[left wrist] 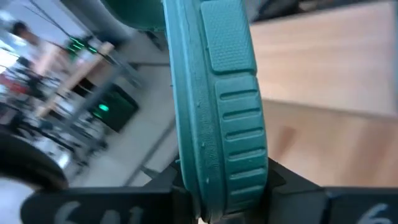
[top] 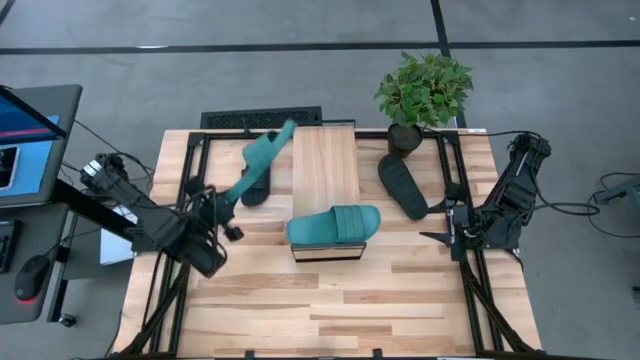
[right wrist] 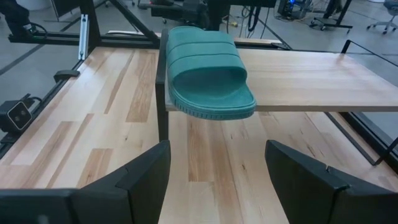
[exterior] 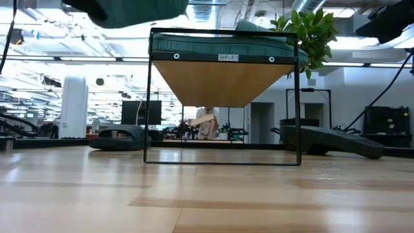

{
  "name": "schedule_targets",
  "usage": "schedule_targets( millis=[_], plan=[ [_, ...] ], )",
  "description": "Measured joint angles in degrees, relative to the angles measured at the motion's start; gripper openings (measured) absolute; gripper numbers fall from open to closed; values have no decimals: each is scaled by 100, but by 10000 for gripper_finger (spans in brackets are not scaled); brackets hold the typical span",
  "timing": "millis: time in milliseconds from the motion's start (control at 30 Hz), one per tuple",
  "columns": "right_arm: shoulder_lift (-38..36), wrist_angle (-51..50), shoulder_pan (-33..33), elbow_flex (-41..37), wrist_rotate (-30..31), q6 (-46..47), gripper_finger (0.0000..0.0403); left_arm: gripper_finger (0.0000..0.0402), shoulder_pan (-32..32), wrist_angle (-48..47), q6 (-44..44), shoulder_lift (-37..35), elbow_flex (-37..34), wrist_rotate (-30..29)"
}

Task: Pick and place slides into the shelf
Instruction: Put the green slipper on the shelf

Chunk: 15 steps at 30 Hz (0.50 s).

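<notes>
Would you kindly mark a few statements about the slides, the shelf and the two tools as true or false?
1. The left tool grips a teal-green rubber slide held off the table. True.
2. Both teal-green slides lie on the long light-wood shelf. False: only one lies there, at its near end.
3. The right tool holds a black slide. False: it is open and empty.
4. A black rubber slide lies on the table between the shelf and the right arm. True.

Left claw (top: 232,197), centre-left, grips a teal-green rubber slide (top: 262,155) angled upward. Another teal-green slide (top: 334,224) lies across the light-wood shelf's (top: 324,160) lower end; right claw (top: 440,237) gapes, mid-right.
</notes>
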Motion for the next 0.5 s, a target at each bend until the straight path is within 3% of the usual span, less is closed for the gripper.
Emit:
schedule_targets(
  millis=[167,333,500],
  plan=[
    [0,-7,0,0,0,0,255,58,575,419,1027,-86,42,-592],
    [0,-20,0,0,0,0,255,58,1139,952,2611,-88,477,-610],
    [0,-22,0,0,0,0,255,58,1570,2129,4813,-88,975,-395]
  ],
)
